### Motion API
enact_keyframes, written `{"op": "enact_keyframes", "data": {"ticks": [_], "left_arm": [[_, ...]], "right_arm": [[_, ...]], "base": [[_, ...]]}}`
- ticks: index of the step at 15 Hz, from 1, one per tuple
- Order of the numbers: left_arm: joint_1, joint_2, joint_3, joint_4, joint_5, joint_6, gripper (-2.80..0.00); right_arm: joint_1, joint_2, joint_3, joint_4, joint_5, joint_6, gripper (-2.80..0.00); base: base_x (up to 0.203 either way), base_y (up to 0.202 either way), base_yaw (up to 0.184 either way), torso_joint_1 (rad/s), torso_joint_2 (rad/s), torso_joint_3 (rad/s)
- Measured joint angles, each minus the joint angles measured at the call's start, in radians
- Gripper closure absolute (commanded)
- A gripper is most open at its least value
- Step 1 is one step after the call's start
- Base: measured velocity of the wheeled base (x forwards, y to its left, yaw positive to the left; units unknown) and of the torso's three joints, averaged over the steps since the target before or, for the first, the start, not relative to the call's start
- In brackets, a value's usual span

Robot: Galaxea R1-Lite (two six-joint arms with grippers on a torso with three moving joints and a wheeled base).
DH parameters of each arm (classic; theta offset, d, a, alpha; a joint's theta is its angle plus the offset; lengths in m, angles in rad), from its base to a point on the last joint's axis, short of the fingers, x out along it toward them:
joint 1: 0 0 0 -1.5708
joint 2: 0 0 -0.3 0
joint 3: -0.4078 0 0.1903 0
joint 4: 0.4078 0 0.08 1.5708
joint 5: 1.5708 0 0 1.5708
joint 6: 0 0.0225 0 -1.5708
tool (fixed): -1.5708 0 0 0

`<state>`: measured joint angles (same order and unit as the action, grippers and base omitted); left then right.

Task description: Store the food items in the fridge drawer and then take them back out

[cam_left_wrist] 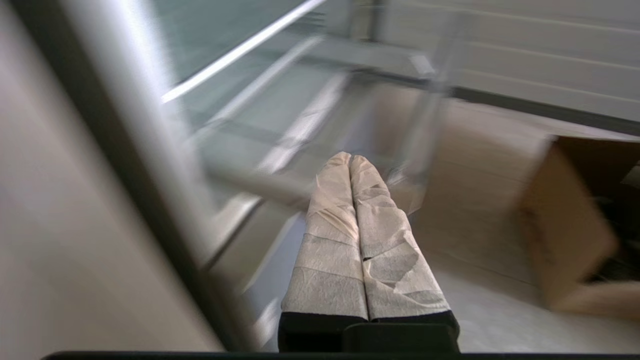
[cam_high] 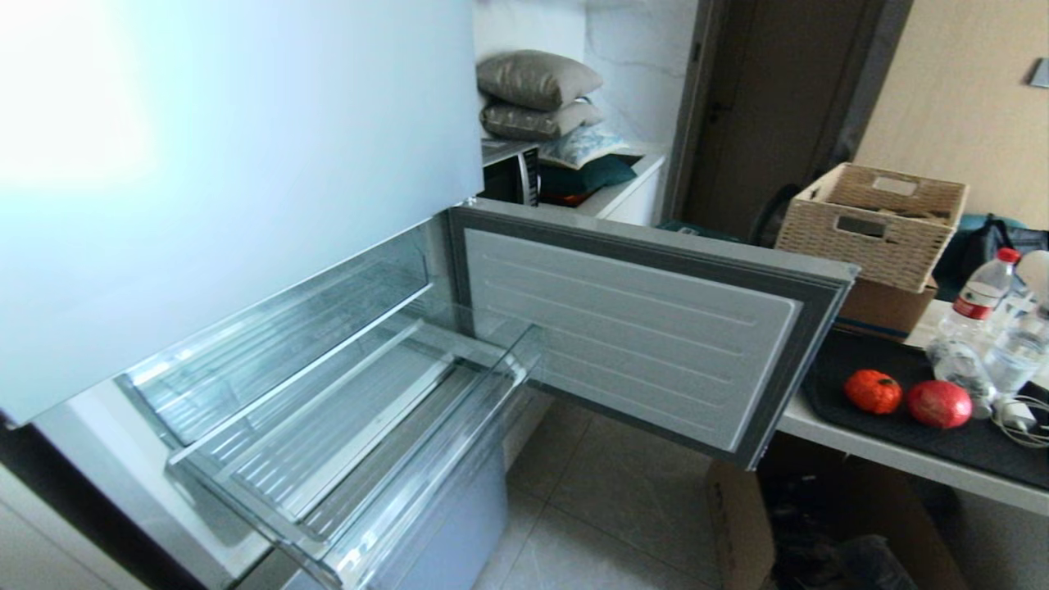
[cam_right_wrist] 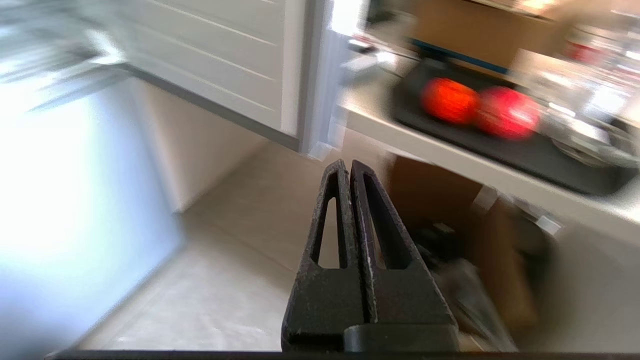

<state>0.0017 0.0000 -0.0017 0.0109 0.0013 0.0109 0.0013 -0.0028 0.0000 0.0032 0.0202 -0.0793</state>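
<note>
Both food items sit on the black mat (cam_high: pixel 901 360) on the white surface (cam_high: pixel 828 430) to your right: the orange-red piece (cam_high: pixel 873 391) and the red piece (cam_high: pixel 939 404) lie just beside each other, apparently touching. Neither arm shows in the head view. Your right pincer (cam_right_wrist: pixel 348 167) has its fingers pressed together and holds nothing, hanging low over the floor with the two pieces up ahead of it; your left pincer (cam_left_wrist: pixel 349 161), its taped fingers likewise together and empty, points toward the fridge.

The fridge drawer (cam_high: pixel 344 459) is pulled out, clear-walled and with nothing in it that you can see, so storing is not yet begun.

Watch these points, as I judge them:
- The open fridge door (cam_high: pixel 647 328) juts between the drawer and the surface. Swing a loaded arm straight across and you risk clipping its corner.
- The pieces are round and lie so close together that spreading the fingers around one may nudge the other along the mat toward the surface's edge.
- Water bottles (cam_high: pixel 987 324) and a white cable (cam_high: pixel 1020 418) crowd the red piece's far side; a wide approach could topple a bottle or snag the cable.
- The drawer's clear walls are hard to read, so a low approach may strike its front rim.
</note>
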Motion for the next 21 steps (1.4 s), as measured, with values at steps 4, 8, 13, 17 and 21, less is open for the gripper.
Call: {"op": "enact_keyframes", "data": {"ticks": [4, 8, 13, 17, 21], "left_arm": [[-0.001, 0.0, 0.0, 0.0, 0.0, 0.0, 0.0], [0.0, 0.0, 0.0, 0.0, 0.0, 0.0, 0.0], [-0.001, 0.0, 0.0, 0.0, 0.0, 0.0, 0.0], [-0.001, 0.0, 0.0, 0.0, 0.0, 0.0, 0.0], [0.0, 0.0, 0.0, 0.0, 0.0, 0.0, 0.0]], "right_arm": [[0.0, 0.0, 0.0, -0.002, -0.011, 0.036, 0.0], [0.0, 0.0, 0.0, -0.003, -0.012, 0.039, 0.0], [0.0, 0.0, 0.0, -0.003, -0.011, 0.038, 0.0], [0.0, 0.001, 0.0, -0.003, -0.01, 0.039, 0.0], [0.0, 0.001, 0.0, -0.003, -0.009, 0.04, 0.0]], "base": [[0.001, -0.009, 0.179, 0.002, 0.0, 0.003], [0.001, -0.008, 0.175, 0.001, 0.0, 0.005], [0.001, -0.003, 0.071, 0.003, 0.0, 0.001], [0.0, 0.0, 0.0, 0.0, 0.0, 0.0], [0.0, 0.0, 0.0, 0.0, 0.0, 0.0]]}}
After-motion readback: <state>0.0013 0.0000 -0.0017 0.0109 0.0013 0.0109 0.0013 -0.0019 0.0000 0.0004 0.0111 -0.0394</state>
